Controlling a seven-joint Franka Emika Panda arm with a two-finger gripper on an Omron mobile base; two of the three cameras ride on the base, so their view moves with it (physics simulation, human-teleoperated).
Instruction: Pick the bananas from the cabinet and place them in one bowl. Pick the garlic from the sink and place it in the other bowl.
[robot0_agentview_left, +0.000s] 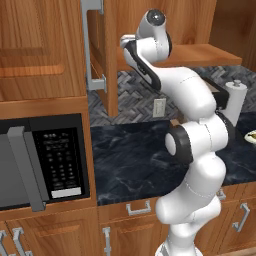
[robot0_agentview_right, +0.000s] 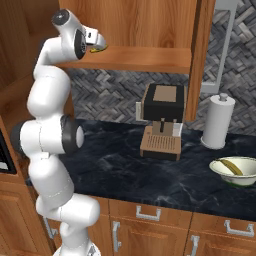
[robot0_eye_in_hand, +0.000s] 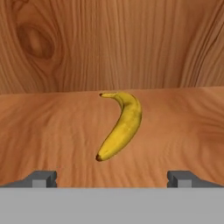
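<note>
Warm brown wood surrounds the scene: the cabinet (robot0_agentview_right: 135, 20) hangs open above a dark marbled worktop (robot0_agentview_right: 125, 165). On that worktop a round cream bowl (robot0_agentview_right: 235, 171) already holds one banana, so roughly a quarter seems done; the garlic step is judged untouched. Up on the smooth grained shelf (robot0_eye_in_hand: 43, 131), the claw (robot0_eye_in_hand: 112, 179) stands wide open, empty, facing the second curved yellow banana (robot0_eye_in_hand: 121, 126) lying just ahead.
</note>
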